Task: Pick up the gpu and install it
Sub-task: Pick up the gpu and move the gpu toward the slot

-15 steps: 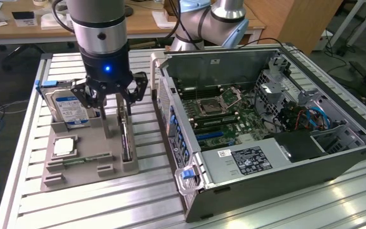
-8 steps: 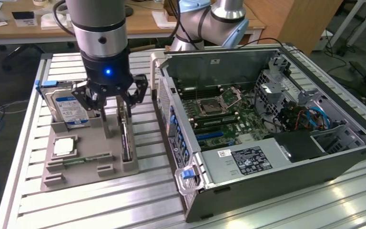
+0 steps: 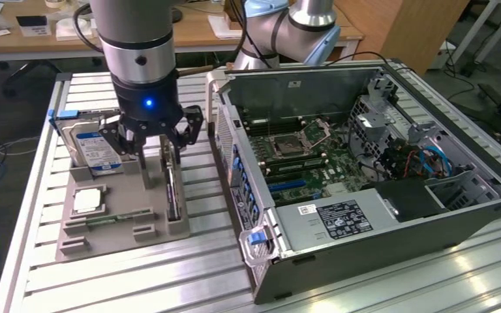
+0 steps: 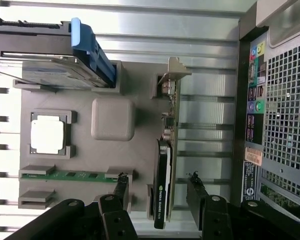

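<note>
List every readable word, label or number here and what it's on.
Nothing reads clearly enough to quote.
gpu: light print on its edge, blurred.
hard drive: blue-white label, too small.
power supply: black label and white sticker, too small.
case rear: orange sticker, blurred.

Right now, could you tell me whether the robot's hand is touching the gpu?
Apart. The wrist view shows the open hand straddling the gpu, with a clear gap on either side of the card.
</note>
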You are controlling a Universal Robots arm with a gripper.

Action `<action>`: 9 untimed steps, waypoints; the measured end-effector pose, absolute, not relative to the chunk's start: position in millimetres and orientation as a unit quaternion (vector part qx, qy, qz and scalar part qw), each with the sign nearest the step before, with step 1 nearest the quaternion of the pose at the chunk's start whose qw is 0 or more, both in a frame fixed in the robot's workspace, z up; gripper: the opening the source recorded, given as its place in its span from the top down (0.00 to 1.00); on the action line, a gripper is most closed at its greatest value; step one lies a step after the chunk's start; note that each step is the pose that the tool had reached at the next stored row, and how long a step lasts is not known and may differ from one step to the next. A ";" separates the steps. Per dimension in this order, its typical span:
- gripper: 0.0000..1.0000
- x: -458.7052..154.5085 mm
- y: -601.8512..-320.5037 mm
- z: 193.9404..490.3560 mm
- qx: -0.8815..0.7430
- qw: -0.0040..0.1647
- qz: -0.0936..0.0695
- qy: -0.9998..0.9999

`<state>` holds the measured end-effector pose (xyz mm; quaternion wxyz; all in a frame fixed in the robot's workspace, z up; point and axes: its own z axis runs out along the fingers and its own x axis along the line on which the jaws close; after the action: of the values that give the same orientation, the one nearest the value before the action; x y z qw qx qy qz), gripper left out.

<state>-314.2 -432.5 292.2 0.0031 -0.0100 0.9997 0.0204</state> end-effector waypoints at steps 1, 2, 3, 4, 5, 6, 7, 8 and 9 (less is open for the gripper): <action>0.41 -314.1 -432.9 291.9 -0.010 0.003 0.020 1.000; 0.41 -314.0 -433.0 291.7 -0.009 0.003 0.019 1.000; 0.41 -313.8 -433.2 291.4 -0.008 0.003 0.018 1.000; 0.41 -313.4 -433.4 290.9 -0.008 0.004 0.017 1.000; 0.41 -312.9 -433.4 290.6 -0.008 0.004 0.017 1.000; 0.41 -312.3 -433.5 290.2 -0.008 0.004 0.017 1.000; 0.41 -312.1 -433.5 289.9 -0.008 0.004 0.017 1.000; 0.41 -312.0 -433.6 289.7 -0.008 0.004 0.016 1.000; 0.41 -312.0 -433.9 289.3 -0.007 0.004 0.015 1.000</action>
<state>-312.0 -433.9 289.3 0.0036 -0.0073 0.9999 0.0152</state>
